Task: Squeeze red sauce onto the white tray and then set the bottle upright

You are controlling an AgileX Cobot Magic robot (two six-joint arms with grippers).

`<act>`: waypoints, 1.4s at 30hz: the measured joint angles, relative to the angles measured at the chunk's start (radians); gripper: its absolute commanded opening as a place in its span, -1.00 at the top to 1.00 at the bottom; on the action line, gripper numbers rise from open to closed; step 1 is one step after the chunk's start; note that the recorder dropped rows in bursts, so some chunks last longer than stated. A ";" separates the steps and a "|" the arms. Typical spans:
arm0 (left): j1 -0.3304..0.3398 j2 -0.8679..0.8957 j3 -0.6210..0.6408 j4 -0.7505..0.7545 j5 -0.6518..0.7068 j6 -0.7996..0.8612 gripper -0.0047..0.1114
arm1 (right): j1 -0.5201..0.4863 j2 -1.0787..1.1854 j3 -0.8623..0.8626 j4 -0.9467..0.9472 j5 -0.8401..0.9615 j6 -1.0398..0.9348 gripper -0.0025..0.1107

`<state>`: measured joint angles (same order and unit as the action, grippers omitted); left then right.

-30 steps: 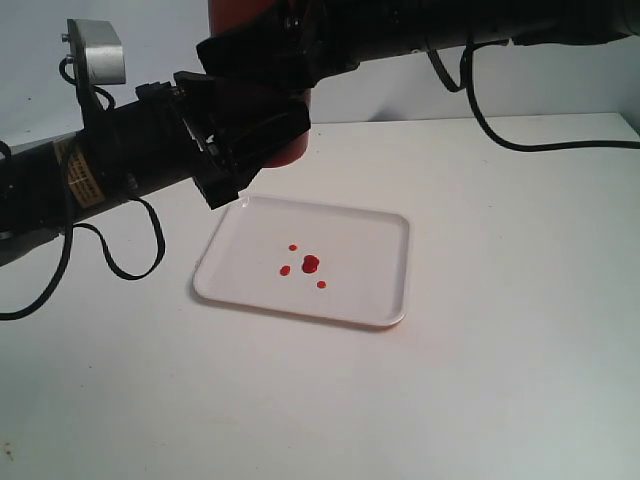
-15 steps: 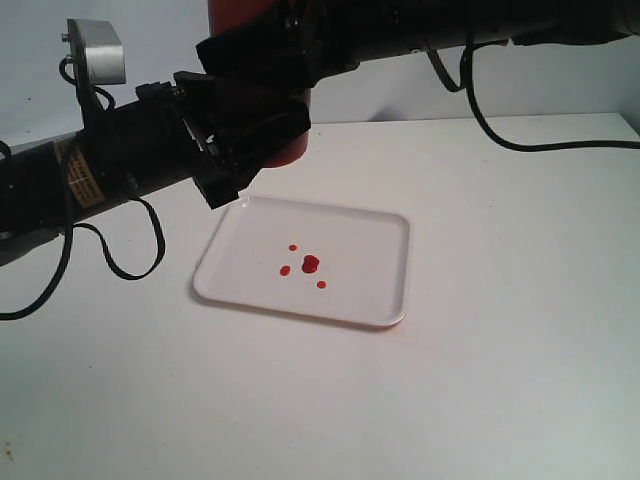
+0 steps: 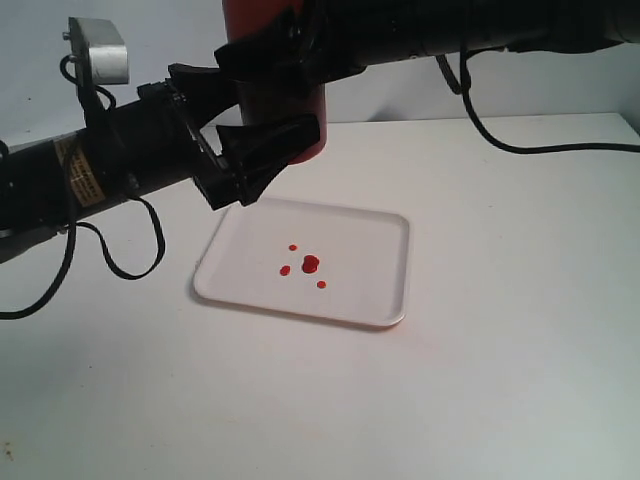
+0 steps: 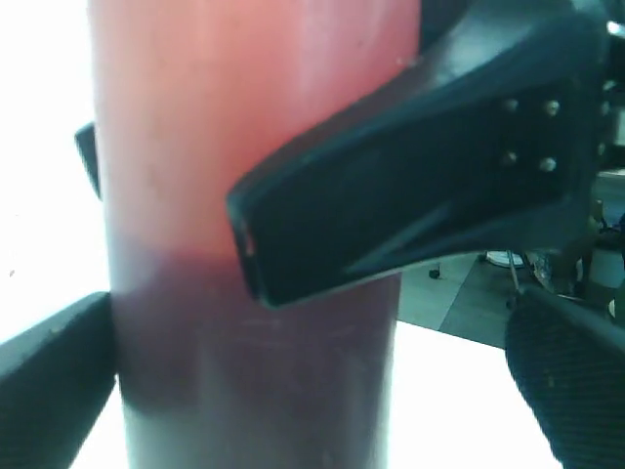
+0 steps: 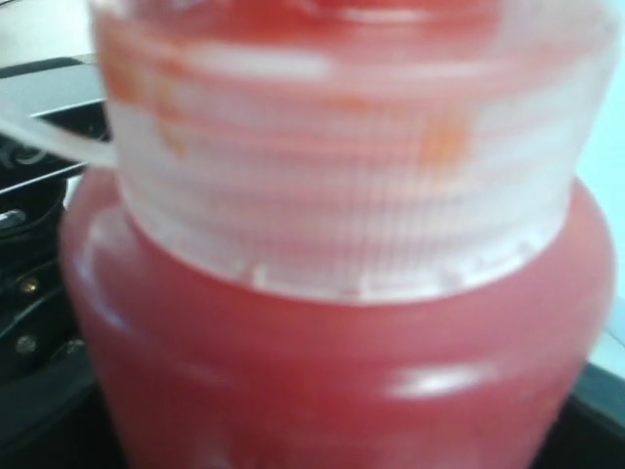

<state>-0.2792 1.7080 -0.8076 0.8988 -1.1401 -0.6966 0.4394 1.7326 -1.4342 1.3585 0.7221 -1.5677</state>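
Since the earlier frame our left hand (image 3: 262, 110) had sprung wide, releasing the bottle (image 3: 275, 95), now straighter at upper centre. Our right hand (image 3: 290, 40) alone clamped it, presumably for standing beyond the white tray (image 3: 375, 235) holding red sauce (image 3: 311, 264).

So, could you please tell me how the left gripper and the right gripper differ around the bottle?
The left gripper stands open, its jaws spread either side of the bottle; the right gripper is shut on it. The left gripper sits lower on the bottle, the right gripper higher. Both are black.
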 measured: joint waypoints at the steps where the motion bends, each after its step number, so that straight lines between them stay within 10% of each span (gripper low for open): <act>1: 0.000 0.000 0.000 0.002 0.007 0.000 -0.86 | 0.000 0.000 0.000 -0.002 -0.004 0.000 0.96; 15: 0.000 0.000 0.000 0.049 0.074 0.000 -0.86 | -0.204 0.000 0.054 0.087 -0.138 -0.037 0.96; 24: 0.000 0.000 0.000 0.055 0.175 0.000 -0.86 | -0.360 0.000 0.382 0.338 -0.117 -0.541 0.96; 42: 0.000 0.000 0.000 0.055 0.175 0.002 -0.86 | -0.534 0.165 0.433 0.354 0.091 -0.563 0.96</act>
<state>-0.2792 1.7080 -0.8076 0.9535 -0.9655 -0.6950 -0.0942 1.8980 -1.0010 1.7122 0.8131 -2.1308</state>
